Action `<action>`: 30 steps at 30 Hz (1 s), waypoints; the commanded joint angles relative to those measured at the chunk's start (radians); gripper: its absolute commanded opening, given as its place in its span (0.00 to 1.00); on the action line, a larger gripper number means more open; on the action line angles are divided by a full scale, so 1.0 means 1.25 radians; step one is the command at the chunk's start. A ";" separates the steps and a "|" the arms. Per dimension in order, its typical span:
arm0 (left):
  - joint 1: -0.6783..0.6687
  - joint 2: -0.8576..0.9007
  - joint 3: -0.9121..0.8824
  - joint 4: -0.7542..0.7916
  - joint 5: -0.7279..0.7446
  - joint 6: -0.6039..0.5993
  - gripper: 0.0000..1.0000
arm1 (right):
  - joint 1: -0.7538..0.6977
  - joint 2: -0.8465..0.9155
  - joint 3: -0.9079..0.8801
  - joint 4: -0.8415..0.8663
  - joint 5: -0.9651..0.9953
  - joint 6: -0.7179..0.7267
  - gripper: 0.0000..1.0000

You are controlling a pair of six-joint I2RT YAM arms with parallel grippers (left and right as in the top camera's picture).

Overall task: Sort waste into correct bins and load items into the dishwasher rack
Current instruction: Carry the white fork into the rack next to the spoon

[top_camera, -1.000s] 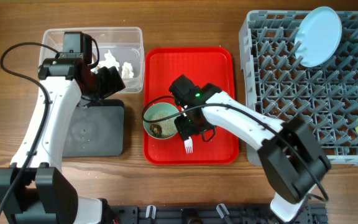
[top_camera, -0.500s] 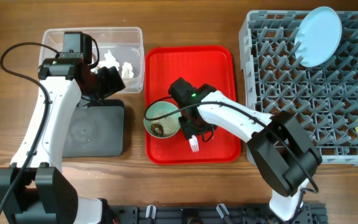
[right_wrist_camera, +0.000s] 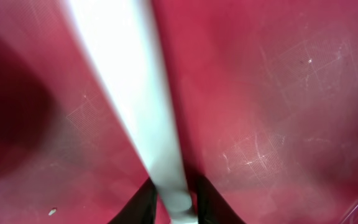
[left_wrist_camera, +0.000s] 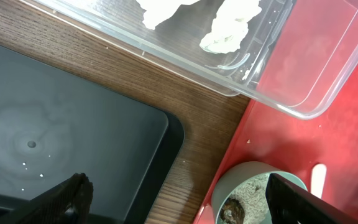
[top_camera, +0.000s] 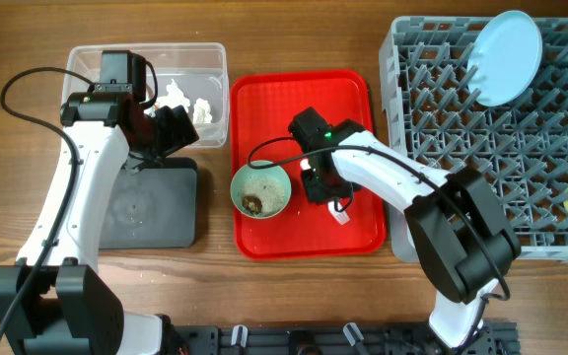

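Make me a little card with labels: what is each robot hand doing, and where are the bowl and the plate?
Left gripper: open, empty, between the clear rectangular plastic tub and the shallow black rectangular tray
Right gripper: shut on the white plastic utensil, over the flat red serving tray
Pale green bowl: on the red tray, food scraps inside
Pale blue round plate: standing in the large grey plastic grid rack
Tub: white crumpled tissue scraps inside

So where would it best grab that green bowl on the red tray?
The bowl stands upright, mouth open, wall thin enough to pinch, so probably its rim, straight down from above, one finger inside, one outside. The left side looks freest, since the right gripper, closed on the fork, crowds the right.
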 commanded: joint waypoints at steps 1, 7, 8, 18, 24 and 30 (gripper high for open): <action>0.003 -0.017 0.005 -0.001 -0.010 -0.013 0.91 | -0.001 0.025 -0.008 0.000 -0.040 -0.025 0.19; 0.003 -0.017 0.005 -0.004 -0.010 -0.013 0.90 | -0.001 0.025 -0.008 0.000 -0.053 -0.033 0.13; 0.003 -0.017 0.005 -0.004 -0.010 -0.013 0.90 | -0.001 0.025 -0.008 0.001 -0.053 -0.033 0.11; 0.003 -0.017 0.005 -0.001 0.003 -0.013 0.91 | -0.009 -0.009 0.023 -0.021 -0.053 -0.012 0.04; 0.002 -0.017 0.005 0.000 0.031 -0.013 0.90 | -0.083 -0.134 0.089 -0.070 -0.053 -0.065 0.04; -0.019 -0.017 0.005 0.000 0.053 -0.013 0.89 | -0.229 -0.294 0.121 -0.126 -0.053 -0.156 0.04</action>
